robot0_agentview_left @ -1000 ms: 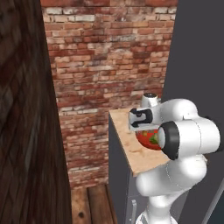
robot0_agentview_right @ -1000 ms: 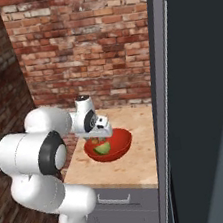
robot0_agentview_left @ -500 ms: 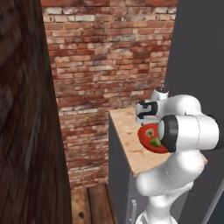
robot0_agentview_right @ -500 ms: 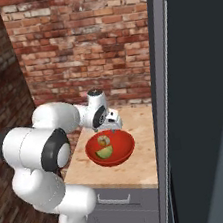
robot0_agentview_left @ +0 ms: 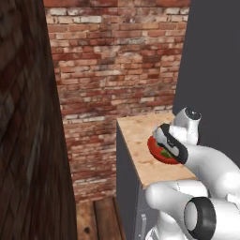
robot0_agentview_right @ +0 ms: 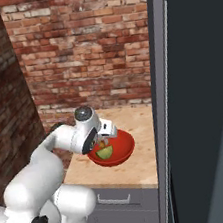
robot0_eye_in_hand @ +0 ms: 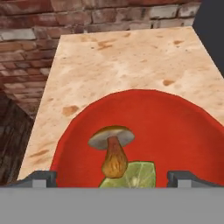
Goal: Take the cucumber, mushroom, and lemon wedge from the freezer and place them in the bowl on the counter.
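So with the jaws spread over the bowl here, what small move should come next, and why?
Probably lift the gripper straight up and clear of the red bowl, then turn toward the freezer. The jaws stand open and empty; the mushroom and lemon wedge already lie in the bowl, apparently touching. No cucumber can be made out there, so it likely remains to fetch.

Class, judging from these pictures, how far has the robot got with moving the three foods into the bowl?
Done: the mushroom and the lemon wedge lie in the red bowl on the counter. In hand: nothing; the gripper hangs over the bowl, fingers spread wide apart. Left: the cucumber is not visible in the bowl from here, so it probably remains to fetch.
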